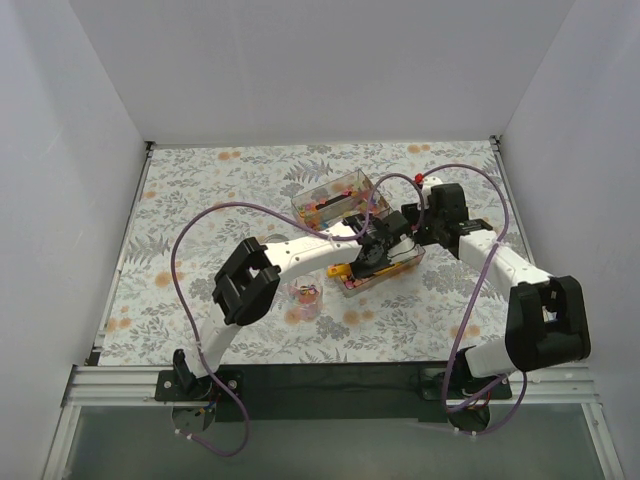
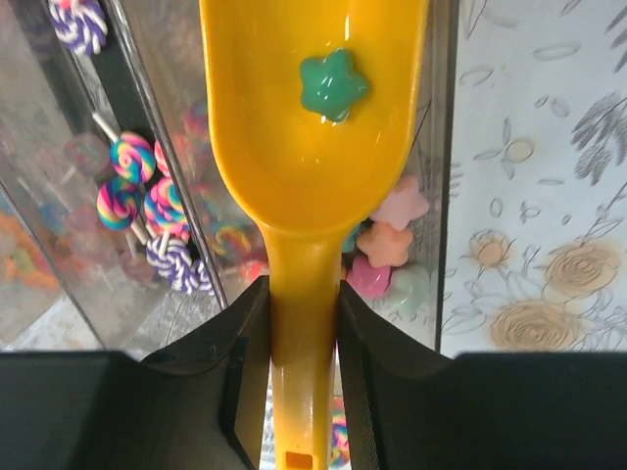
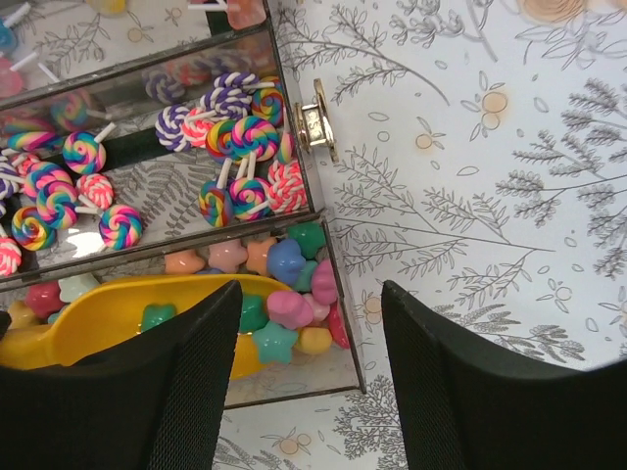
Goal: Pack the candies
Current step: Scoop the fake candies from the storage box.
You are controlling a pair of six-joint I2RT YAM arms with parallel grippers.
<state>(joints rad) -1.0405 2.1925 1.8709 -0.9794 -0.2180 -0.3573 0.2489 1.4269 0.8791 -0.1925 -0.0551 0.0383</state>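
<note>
My left gripper is shut on the handle of the orange scoop, which carries one green star candy. The scoop bowl lies inside the near compartment of the clear box, over a heap of star candies in pink, blue, green and yellow. Swirl lollipops fill the neighbouring compartment. My right gripper stands open just above the box's near right corner, with nothing between its fingers. In the top view both grippers, the left and the right, meet over the box.
A metal latch sticks out from the box's side wall. The box's other half lies open behind it. A small clear cup with a few candies stands on the flowered tablecloth, left of the box.
</note>
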